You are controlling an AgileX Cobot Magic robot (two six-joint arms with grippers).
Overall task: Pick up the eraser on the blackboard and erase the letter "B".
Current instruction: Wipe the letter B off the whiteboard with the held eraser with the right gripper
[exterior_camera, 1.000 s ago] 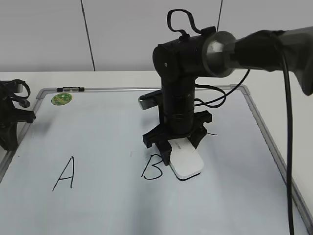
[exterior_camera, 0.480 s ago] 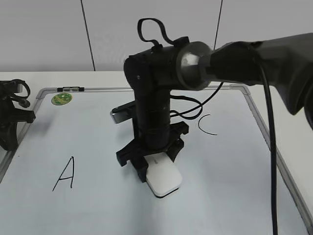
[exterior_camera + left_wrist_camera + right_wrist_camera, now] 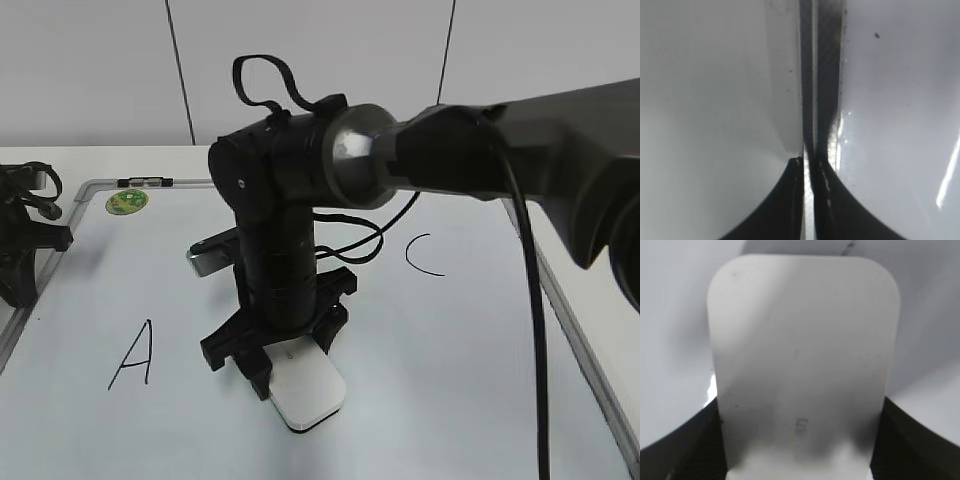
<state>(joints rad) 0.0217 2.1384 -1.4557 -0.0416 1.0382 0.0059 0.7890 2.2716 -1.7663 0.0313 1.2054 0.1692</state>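
The white eraser (image 3: 305, 395) lies flat on the blackboard (image 3: 470, 340), to the right of the letter "A" (image 3: 132, 355). My right gripper (image 3: 285, 350) reaches down from the right and is shut on the eraser's two sides. In the right wrist view the eraser (image 3: 800, 365) fills the space between the jaws (image 3: 800, 450), with a short black stroke (image 3: 850, 246) just beyond it. The letter "B" does not show; the spot where it stood is behind the arm and eraser. My left gripper (image 3: 20, 250) rests at the board's left edge, jaws (image 3: 810, 200) shut.
The letter "C" (image 3: 422, 255) is on the board right of the arm. A round green sticker (image 3: 126, 201) sits at the board's far left corner. The grey frame (image 3: 810, 75) runs under the left gripper. A cable hangs from the right arm.
My right gripper has slid the eraser leftward and toward the front, across the spot where the "B" stood. The "C" has come into view. The left arm has not moved.
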